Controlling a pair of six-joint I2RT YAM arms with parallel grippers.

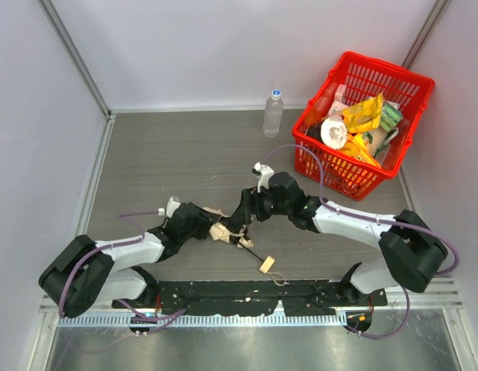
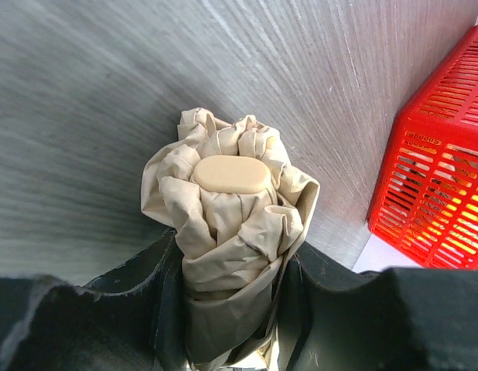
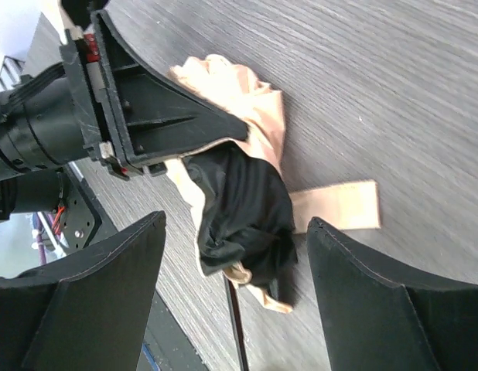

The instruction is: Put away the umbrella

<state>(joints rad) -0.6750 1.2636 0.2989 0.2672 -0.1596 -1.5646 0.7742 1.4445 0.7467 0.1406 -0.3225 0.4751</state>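
The two arms met at the middle of the table (image 1: 169, 154), where the umbrella (image 1: 222, 233) lay between them, well apart from the red basket (image 1: 409, 116) of packets at the far right corner and the water bottle (image 1: 274, 113) beside it.

Only the overhead view showed the umbrella's full length: the thin black shaft (image 1: 252, 253) ran out from the bunched fabric toward the near edge and ended in the small beige handle (image 1: 266, 265), resting on the table with its loop (image 1: 279, 277).

The left wrist camera looked along the bundle end-on. The left gripper (image 2: 231, 309) was clenched on the cream fabric, a dark finger pressed on each side, with the oval beige cap (image 2: 231, 174) at the crumpled tip.

The right wrist camera showed the underside hidden from the others: the dark lining (image 3: 243, 209) spilling out of the fabric and the flat strap (image 3: 339, 207) lying loose on the wood. The right gripper (image 3: 235, 224) stood released, its fingers spread wide on either side of the umbrella without touching it.
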